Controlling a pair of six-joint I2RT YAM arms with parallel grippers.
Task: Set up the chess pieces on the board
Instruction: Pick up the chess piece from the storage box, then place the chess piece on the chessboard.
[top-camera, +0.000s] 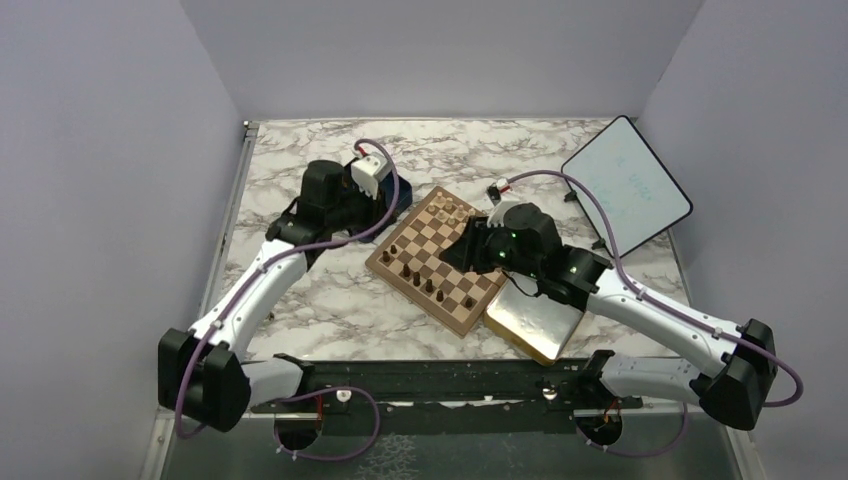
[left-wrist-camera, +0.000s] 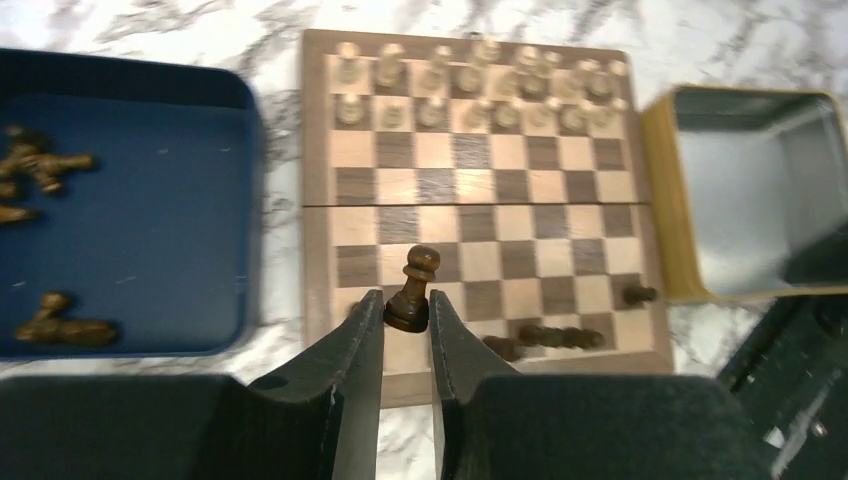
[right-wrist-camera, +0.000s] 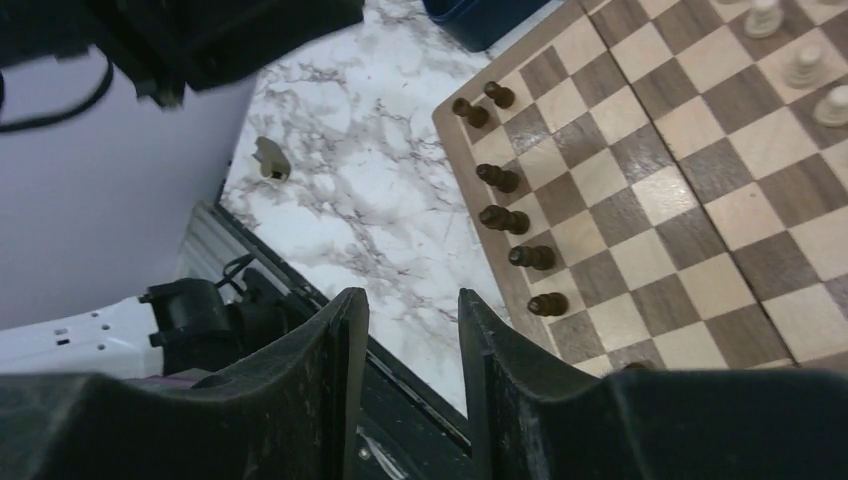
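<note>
**Left gripper clamps a dark pawn; right gripper hangs open by the board**

A marble table (top-camera: 330, 310) sits between pale walls. At the left of the left wrist view, a blue box (left-wrist-camera: 150, 230) holds several dark pieces (left-wrist-camera: 45, 165) lying on their sides. Right of it, at lower centre, the left gripper (left-wrist-camera: 405, 305) is closed on a dark pawn (left-wrist-camera: 418, 275), with a finger pressed on each side of its base. The pawn leans slightly and shows against the board's near squares. It is held well clear of the wood.

The board (left-wrist-camera: 470, 215) fills the middle of that view. Pale pieces (left-wrist-camera: 470, 80) stand in two rows along its top edge, and a few dark pieces lie near its lower right corner. In the overhead view the board sits at centre, turned cornerwise, with the box just beside its upper left corner.

In the right wrist view, six dark pieces line the board's left edge. The right gripper (right-wrist-camera: 408, 305), at bottom centre, has its jaws apart with nothing between them. In the overhead view it sits over the right part of the board.

A gold-rimmed tray (left-wrist-camera: 657, 200) lies just right of the board. At the upper right of the overhead view a white panel (top-camera: 627, 185) stands tilted.
</note>
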